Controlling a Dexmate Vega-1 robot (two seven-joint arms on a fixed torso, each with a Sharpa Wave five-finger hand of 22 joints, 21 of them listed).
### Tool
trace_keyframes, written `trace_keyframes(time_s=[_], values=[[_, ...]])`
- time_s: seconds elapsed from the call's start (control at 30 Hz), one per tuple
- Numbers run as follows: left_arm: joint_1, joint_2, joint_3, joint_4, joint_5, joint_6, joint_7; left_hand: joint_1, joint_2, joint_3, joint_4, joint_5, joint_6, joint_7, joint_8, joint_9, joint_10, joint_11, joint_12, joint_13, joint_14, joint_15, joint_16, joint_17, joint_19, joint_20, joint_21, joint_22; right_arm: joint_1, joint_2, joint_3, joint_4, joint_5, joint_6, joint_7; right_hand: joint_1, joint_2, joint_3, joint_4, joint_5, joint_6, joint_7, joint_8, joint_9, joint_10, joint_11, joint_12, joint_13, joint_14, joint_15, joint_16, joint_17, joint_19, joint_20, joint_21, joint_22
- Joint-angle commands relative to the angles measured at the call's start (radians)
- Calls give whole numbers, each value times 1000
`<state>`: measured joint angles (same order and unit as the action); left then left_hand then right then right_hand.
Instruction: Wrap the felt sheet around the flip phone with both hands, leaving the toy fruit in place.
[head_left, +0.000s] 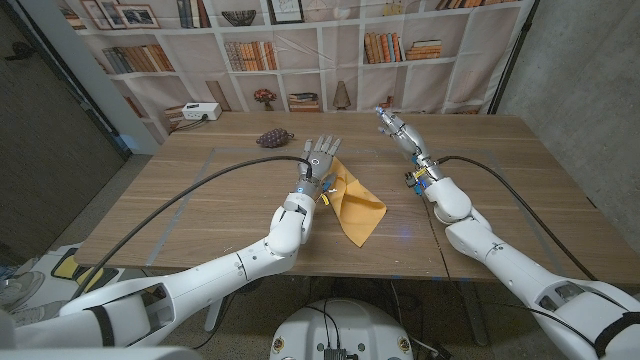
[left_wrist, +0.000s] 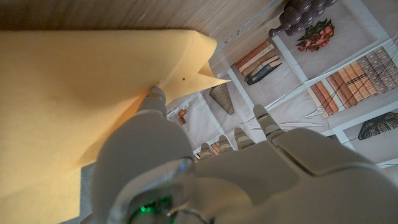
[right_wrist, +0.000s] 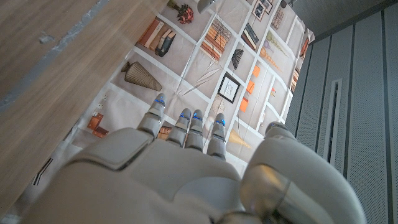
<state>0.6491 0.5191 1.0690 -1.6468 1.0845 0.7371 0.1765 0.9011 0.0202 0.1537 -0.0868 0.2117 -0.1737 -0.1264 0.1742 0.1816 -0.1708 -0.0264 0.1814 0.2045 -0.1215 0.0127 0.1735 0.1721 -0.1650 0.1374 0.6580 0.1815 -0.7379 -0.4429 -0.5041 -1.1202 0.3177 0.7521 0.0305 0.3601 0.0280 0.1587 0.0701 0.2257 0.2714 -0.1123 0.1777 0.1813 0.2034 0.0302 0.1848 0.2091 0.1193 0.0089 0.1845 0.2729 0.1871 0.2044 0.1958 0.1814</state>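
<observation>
A yellow felt sheet (head_left: 355, 205) lies folded on the wooden table (head_left: 200, 200) near its middle, one corner pointing toward me. Whatever is inside the fold is hidden. My left hand (head_left: 322, 160) stands at the sheet's far left edge with its fingers spread and nothing held. In the left wrist view, the thumb of my left hand (left_wrist: 205, 168) sits close against the felt sheet (left_wrist: 68, 93). My right hand (head_left: 395, 125) is off the sheet over the table's far right part, its fingers straight and holding nothing; the right wrist view shows this hand (right_wrist: 186, 168) the same way. Toy grapes (head_left: 275, 138) (left_wrist: 301, 11) lie to the left of the left hand's fingers.
A white box (head_left: 200, 112) stands at the table's far left corner. A bookshelf backdrop (head_left: 300, 50) runs behind the table. Bare wood lies left of the felt and along the front edge.
</observation>
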Motion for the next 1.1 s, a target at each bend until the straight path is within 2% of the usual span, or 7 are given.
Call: trace_keyframes(time_s=[0.03, 0.37, 0.6, 0.67, 0.73, 0.97, 1.1], values=[[16, 8, -36, -32, -71, -15, 12, -8, 5, -4, -1, 8, -158, -2, 9, 0, -55, 2, 11, -1, -14, 0, 1, 3, -24, 1, -4, 0, -20, 17, 47, -25, 80, 4, 61, -5, 2, -1, -5, 5, 13, 11, 9, 3, 7, 3, 7, 1, 1, 2, 8, -2, -1, 4, -2, 1], [31, 19, -69, -65, -147, -25, 26, -9, 9, -3, -2, 7, -146, -7, 14, 0, -52, 6, 15, -2, -16, 3, 3, 2, -24, 1, -9, 0, -46, 17, 64, -63, 72, -15, 46, -6, 0, -1, -8, 4, 17, 12, 11, 3, 10, 3, 10, -1, 0, 1, 9, -7, -5, -6, -2, 1], [49, 23, -113, -86, -239, -53, 56, -8, 11, -3, -5, 7, -125, -22, 21, 0, -39, 5, 22, -4, -14, 4, 7, 2, -22, 3, -12, 0, -65, 14, 72, -98, 51, -26, 21, -8, 0, -1, -10, 3, 23, 18, 14, 3, 15, 6, 13, -1, 0, 1, 10, -10, -6, -17, -2, 1], [61, 24, -142, -98, -290, -67, 68, -8, 12, -3, -5, 7, -124, -22, 21, 0, -38, 6, 23, -4, -14, 5, 7, 2, -22, 4, -13, 0, -70, 15, 73, -106, 41, -29, 11, -8, 0, -1, -10, 3, 24, 18, 15, 3, 16, 7, 13, -2, -1, 0, 11, -11, -6, -20, -1, 1], [62, 27, -146, -101, -305, -69, 74, -8, 13, -2, -6, 7, -117, -22, 24, 0, -37, 8, 24, -4, -14, 6, 8, 2, -22, 5, -14, 0, -75, 17, 74, -115, 39, -36, 1, -8, 0, -1, -11, 3, 26, 19, 15, 3, 16, 8, 13, -2, -1, 0, 11, -12, -5, -22, -1, 1], [111, 33, -252, -128, -504, -166, 134, -7, 20, 0, -8, 6, -84, -27, 33, -1, -17, 6, 32, -6, -5, 10, 12, 2, -18, 8, -18, 1, -85, 21, 73, -136, 9, -49, -30, -9, 0, -1, -12, 3, 28, 19, 16, 3, 18, 7, 14, -2, -3, -2, 11, -14, -7, -23, 0, 1], [131, 39, -295, -138, -591, -218, 163, -13, 28, 0, -5, 3, -58, -21, 38, -1, 2, 4, 39, -7, 6, 8, 16, 2, -13, 12, -20, 1, -89, 25, 72, -145, 1, -60, -45, -9, 0, -1, -13, 3, 31, 21, 17, 3, 17, 5, 14, -3, -4, -2, 12, -16, -7, -25, 0, 1]])
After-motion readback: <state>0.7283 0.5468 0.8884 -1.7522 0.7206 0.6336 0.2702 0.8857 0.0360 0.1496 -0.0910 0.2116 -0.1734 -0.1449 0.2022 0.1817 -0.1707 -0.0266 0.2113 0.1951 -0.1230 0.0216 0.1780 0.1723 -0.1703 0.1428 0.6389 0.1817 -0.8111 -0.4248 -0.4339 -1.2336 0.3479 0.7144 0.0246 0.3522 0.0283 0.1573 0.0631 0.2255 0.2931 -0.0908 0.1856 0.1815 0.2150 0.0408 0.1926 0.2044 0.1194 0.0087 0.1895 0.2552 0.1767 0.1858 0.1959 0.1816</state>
